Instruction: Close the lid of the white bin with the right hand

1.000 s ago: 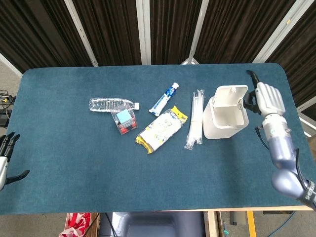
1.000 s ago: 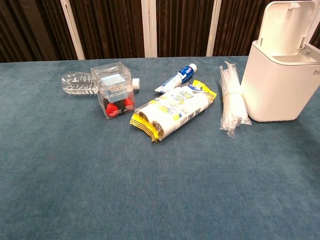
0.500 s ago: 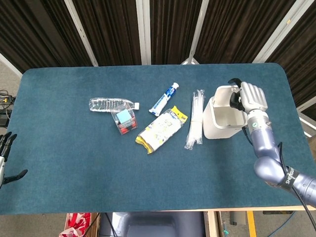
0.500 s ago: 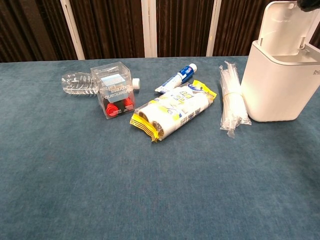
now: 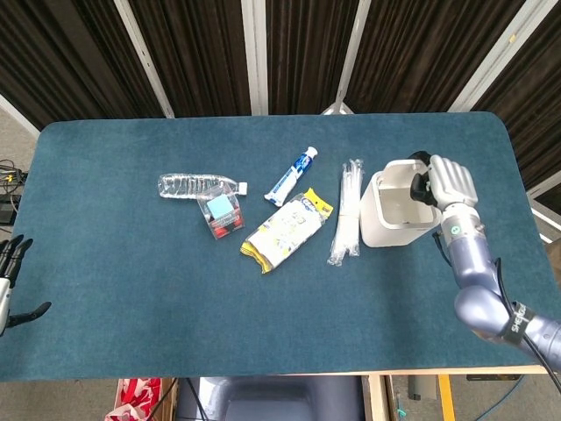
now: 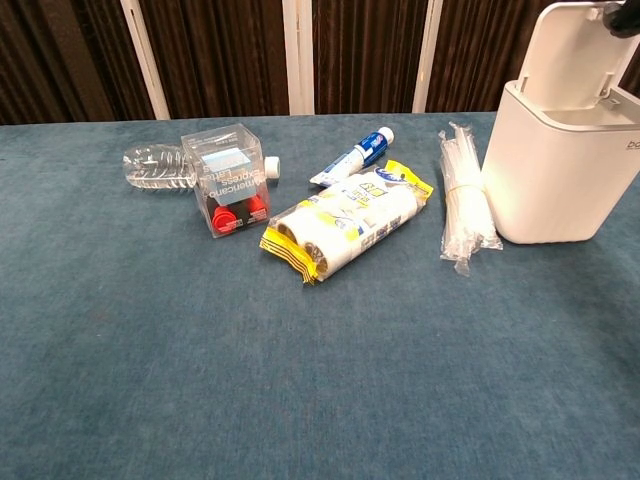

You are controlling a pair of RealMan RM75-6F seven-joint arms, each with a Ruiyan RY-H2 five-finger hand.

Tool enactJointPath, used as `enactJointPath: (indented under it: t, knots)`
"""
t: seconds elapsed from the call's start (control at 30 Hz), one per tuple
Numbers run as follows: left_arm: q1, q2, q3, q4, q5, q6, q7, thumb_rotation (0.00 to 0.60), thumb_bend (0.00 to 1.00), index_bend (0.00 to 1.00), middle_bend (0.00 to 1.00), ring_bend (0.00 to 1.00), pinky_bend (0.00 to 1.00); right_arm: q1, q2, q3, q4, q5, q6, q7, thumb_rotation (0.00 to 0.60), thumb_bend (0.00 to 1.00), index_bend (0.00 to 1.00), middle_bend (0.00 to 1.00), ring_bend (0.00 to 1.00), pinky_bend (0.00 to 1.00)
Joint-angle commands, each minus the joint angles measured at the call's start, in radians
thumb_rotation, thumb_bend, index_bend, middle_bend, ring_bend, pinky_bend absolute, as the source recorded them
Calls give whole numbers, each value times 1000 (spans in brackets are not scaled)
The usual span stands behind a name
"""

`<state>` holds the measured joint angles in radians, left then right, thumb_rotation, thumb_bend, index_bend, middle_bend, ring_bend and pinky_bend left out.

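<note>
The white bin (image 5: 386, 221) stands at the right of the blue table, its mouth uncovered. Its lid (image 5: 405, 165) is hinged at the far side and stands nearly upright, leaning a little over the opening. My right hand (image 5: 445, 181) rests on the lid's top edge from behind, dark fingertips hooked over the rim, holding nothing. In the chest view the bin (image 6: 555, 170) and raised lid (image 6: 575, 55) fill the right edge, with one dark fingertip (image 6: 622, 15) at the lid's top corner. My left hand (image 5: 10, 282) hangs off the table's left edge, fingers apart and empty.
Just left of the bin lies a bundle of clear wrapped straws (image 5: 348, 210). Further left are a yellow-and-white pack (image 5: 287, 231), a toothpaste tube (image 5: 291, 175), a clear box with red caps (image 5: 223, 213) and a plastic bottle (image 5: 195, 185) on its side.
My right hand moved left from beside the bin onto the lid's top edge. The lid has tipped slightly forward over the opening. The left hand stayed put.
</note>
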<state>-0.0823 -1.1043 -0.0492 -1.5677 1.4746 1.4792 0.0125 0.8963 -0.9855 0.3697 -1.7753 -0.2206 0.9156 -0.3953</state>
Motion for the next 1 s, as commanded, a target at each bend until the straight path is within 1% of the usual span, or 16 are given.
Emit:
enactJointPath:
  t: [0.03,0.2,0.5,0.73,1.0]
  knots:
    - [0,-1,2,-1,4,2,3,600,0,0,0,0,0,-35,38,-7,-67,-42,8,35,600,769,321,863,958,828]
    - [-1,-2,3,-5,14,8,8,600,0,0,0,0,0,-68,59,-19,-121,-88,24,72,600,769,321,864,958,828]
    - [-2,-5,5,-4,17,6,14,600,0,0,0,0,0,-117,82,-52,-177,-144,34,119,600,769,321,864,958,828]
    - [-2,-5,6,-6,20,10,17,600,0,0,0,0,0,-143,73,-79,-197,-183,37,147,600,769,321,864,958,828]
    - [-2,-6,7,-7,22,11,18,600,0,0,0,0,0,-156,62,-96,-218,-218,53,163,600,769,320,864,958,828]
